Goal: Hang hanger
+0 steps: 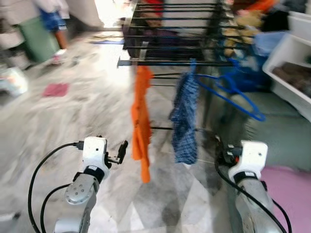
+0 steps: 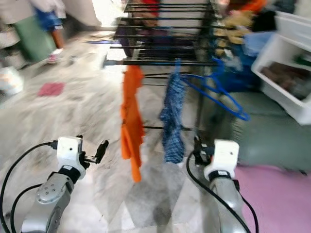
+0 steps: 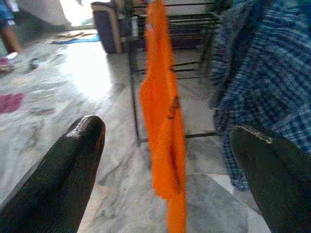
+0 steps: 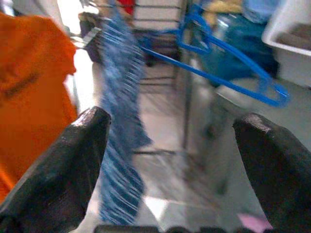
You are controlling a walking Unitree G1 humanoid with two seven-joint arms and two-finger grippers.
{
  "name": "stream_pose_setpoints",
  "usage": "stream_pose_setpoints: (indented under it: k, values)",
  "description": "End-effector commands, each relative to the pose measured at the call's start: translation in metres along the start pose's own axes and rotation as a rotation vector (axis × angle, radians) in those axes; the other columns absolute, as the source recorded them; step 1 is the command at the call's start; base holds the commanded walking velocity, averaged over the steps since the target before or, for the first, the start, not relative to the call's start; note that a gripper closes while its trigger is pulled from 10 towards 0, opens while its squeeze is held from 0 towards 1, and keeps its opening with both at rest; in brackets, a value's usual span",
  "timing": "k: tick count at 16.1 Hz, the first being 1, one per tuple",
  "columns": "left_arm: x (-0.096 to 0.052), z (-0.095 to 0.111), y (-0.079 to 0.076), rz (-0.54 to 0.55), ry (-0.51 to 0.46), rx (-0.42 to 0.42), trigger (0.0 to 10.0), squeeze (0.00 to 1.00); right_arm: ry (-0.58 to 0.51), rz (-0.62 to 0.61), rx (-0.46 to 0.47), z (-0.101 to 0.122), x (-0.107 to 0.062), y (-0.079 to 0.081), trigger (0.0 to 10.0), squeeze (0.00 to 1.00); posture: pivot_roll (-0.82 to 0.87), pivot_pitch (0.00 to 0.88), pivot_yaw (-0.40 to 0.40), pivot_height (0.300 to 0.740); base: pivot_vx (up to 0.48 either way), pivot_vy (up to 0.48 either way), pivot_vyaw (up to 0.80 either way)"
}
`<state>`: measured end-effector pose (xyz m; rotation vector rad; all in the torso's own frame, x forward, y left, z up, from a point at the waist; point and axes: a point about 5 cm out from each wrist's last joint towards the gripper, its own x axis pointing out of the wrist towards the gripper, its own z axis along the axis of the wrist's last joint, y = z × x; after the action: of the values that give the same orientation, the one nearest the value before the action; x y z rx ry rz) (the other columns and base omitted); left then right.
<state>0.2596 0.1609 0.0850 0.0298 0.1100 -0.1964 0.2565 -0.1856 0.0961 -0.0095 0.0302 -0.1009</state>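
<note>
- The left gripper (image 1: 122,150) sits at the lower left of the left eye view on its silver arm, level with the lower part of the hanging clothes; in the left wrist view its two black fingers (image 3: 73,165) stand wide apart with nothing between them.
- The right gripper (image 4: 175,145) is at the lower right of the head views, and its black fingers (image 4: 73,160) are also spread wide and empty in the right wrist view.
- The grey and white marble floor (image 1: 97,107) stretches under both arms, with a pink mat (image 1: 291,194) at the lower right.
- Just beyond the grippers, in the middle of the frame, a long orange garment (image 1: 141,126) hangs from the front rail of the black metal drying rack (image 1: 170,62).
- Beside it, to its right, hangs a blue checked cloth (image 1: 185,121).
- The blue plastic hanger (image 1: 233,94) hangs on the rack's right side, tilted, right of the checked cloth.
- A white plastic bin (image 1: 291,73) stands at the right edge.
- A small red cloth (image 1: 56,89) lies on the floor at the left.
- At the far upper left, blurred, a person's legs (image 1: 56,29) stand near a green container (image 1: 38,36).
</note>
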Motion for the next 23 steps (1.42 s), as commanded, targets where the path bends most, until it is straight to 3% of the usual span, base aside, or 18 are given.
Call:
stream_pose_setpoints:
  k: [1,5,19,23]
  values:
    - [0.002,0.000,0.000,0.008,-0.002,-0.004,10.0,0.00,-0.012,0.012,0.001,0.002,0.001,0.001,10.0,0.00,0.01,0.000,0.022,0.740,0.000,0.000,0.80]
    - [0.003,0.003,-0.006,0.002,-0.009,-0.015,10.0,0.00,-0.026,0.009,0.009,0.006,0.007,-0.002,10.0,0.00,0.01,0.000,0.024,0.740,0.000,0.000,0.80]
    - [0.001,0.004,-0.004,0.067,-0.015,-0.032,10.0,0.00,-0.045,0.069,0.031,0.013,0.021,0.006,10.0,0.00,0.05,0.000,-0.008,0.740,0.000,0.000,0.80]
    - [0.004,0.002,-0.006,0.074,-0.004,-0.042,10.0,0.00,-0.065,0.047,0.051,0.016,0.022,0.000,10.0,0.00,0.03,0.000,-0.006,0.740,0.000,0.061,0.15]
